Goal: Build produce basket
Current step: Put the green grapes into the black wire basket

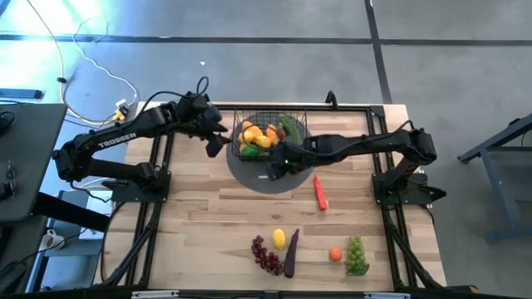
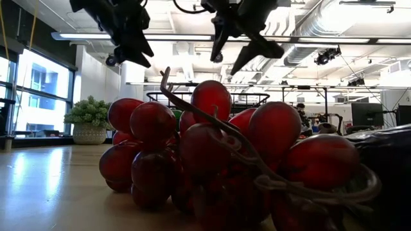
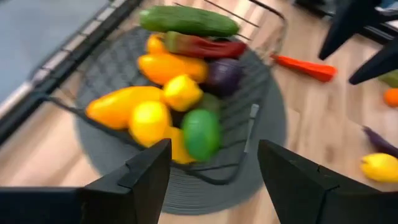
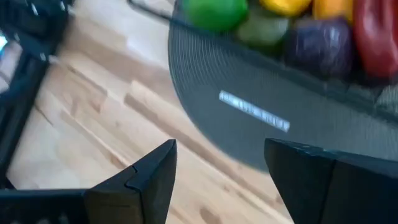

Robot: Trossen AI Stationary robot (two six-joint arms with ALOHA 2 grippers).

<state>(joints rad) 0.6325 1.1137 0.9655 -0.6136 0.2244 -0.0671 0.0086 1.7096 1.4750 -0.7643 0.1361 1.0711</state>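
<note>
The black wire basket (image 1: 301, 116) stands on a round dark grey disc (image 1: 278, 184) at the table's far middle. It holds a cucumber (image 3: 186, 20), a red pepper (image 3: 205, 45), yellow and orange fruits (image 3: 149, 118), a green fruit (image 3: 200, 132) and a purple one (image 3: 224, 74). My left gripper (image 1: 218, 143) (image 3: 214, 149) hovers open just left of the basket. My right gripper (image 1: 274, 170) (image 4: 221, 149) hovers open over the disc's near part (image 4: 249, 112), in front of the basket. A carrot (image 1: 321, 193), lemon (image 1: 279, 239), purple grapes (image 1: 266, 256), eggplant (image 1: 291, 253), orange (image 1: 335, 254) and green grapes (image 1: 357, 256) lie on the table.
The loose produce lies in a row near the table's near edge; the purple grapes (image 2: 225, 160) fill the low view. Both grippers (image 2: 131, 45) (image 2: 247, 48) hang high above the table there. Bare wood lies between the disc and the near row, apart from the carrot.
</note>
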